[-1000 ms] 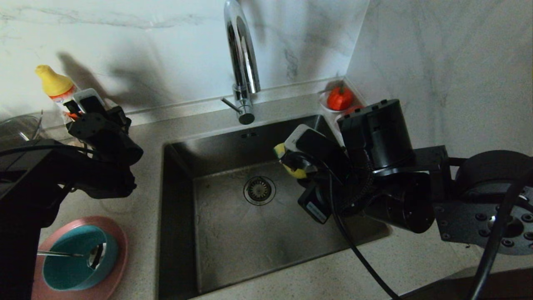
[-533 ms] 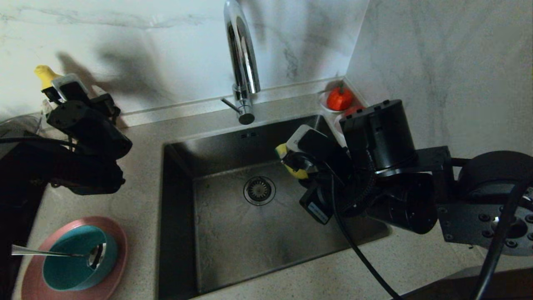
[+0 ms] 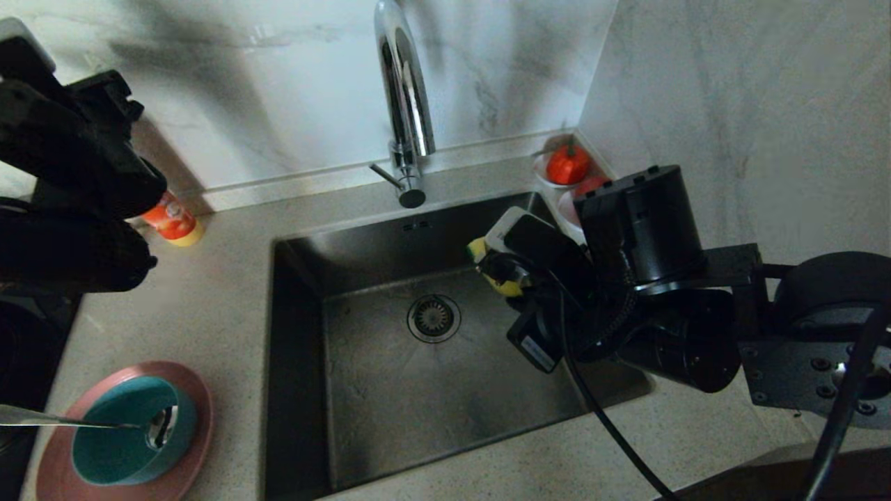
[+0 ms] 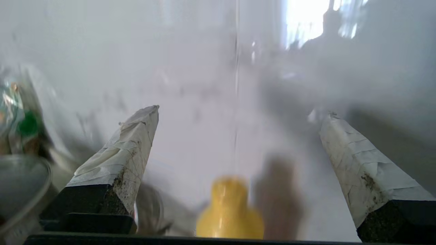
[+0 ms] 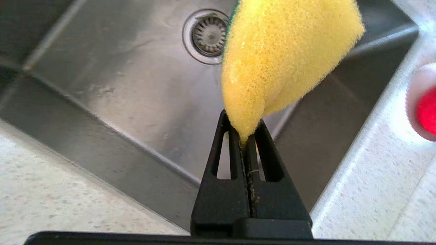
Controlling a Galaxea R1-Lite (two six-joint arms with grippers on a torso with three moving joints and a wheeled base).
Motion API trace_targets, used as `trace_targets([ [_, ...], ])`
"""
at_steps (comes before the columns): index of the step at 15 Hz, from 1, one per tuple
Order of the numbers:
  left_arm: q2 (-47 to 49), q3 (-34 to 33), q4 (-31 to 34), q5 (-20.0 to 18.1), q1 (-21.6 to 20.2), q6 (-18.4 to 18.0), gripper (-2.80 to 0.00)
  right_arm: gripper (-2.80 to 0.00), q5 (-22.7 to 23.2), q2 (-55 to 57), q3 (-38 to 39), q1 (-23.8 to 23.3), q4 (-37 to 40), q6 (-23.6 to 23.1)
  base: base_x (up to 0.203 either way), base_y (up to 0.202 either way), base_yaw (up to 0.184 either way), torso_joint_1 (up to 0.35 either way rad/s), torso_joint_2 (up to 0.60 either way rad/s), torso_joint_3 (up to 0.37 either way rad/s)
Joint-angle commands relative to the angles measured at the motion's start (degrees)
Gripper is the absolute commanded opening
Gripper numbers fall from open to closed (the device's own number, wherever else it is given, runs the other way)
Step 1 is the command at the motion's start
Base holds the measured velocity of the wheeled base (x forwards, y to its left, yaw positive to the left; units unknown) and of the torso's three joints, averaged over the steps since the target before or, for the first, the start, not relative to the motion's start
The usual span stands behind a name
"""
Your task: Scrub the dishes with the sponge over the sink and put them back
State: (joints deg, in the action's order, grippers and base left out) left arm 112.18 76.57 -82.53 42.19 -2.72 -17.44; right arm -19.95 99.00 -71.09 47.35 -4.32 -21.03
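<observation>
Sink (image 3: 445, 390): large steel basin set into the table (image 3: 230, 278), drain strainer (image 3: 433, 318) near its middle; fixed, hard and likely slick when wet; nothing is lying in it.
Plate (image 3: 198, 403): wide, flat, pink, on the table to the left of the sink, under the bowl. Judged rigid, breakable and low-lying; best taken by the exposed rim once the bowl is lifted off.
Bowl (image 3: 104, 456): teal, round, seated on the plate. Judged light and stiff with a smooth wall; the raised rim offers the surest pinch.
Sponge (image 5: 282, 51): yellow foam with a green edge just visible, held above the sink near the back right corner. Soft, light, compressible; it is seen squashed thin where it is pinched at one end.
Spoon (image 3: 83, 422): slim metal, bowl-end resting inside the bowl, handle projecting left over the rim. Judged thin and slippery; the free handle is the place to grip.
Right gripper (image 5: 248, 136): fingers pressed together on the sponge's end.
Left gripper (image 4: 235, 143): raised near the back wall above a yellow-capped bottle (image 4: 229, 211); fingers spread wide, nothing held.
</observation>
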Motion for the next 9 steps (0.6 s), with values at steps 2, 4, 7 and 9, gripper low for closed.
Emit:
trace_targets([
  [2,-8.9,0.2,3.8,0.2,2.0,-0.1,0.0,-2.8,-0.3,-0.6,1.6,0.0,0.2,-0.2,0.0,0.0,0.0,0.0,0.0,0.0],
  [4,-12.0,0.2,8.2,0.2,3.8,0.0,0.0,-2.8,-0.8,-1.5,2.4,-0.1,0.3,-0.2,0.0,0.0,0.0,0.0,0.0,0.0],
  [7,-16.7,-0.4,17.7,0.2,6.3,0.1,-2.8,-2.8,-1.4,-3.7,2.3,-0.2,2.4,-0.1,0.0,0.0,0.0,0.0,0.0,0.0],
  [9,-20.5,-1.3,25.6,-0.5,7.8,0.1,-2.8,-2.8,-1.5,-7.1,2.5,-0.6,5.2,-0.1,0.0,0.0,0.0,0.0,0.0,0.0],
])
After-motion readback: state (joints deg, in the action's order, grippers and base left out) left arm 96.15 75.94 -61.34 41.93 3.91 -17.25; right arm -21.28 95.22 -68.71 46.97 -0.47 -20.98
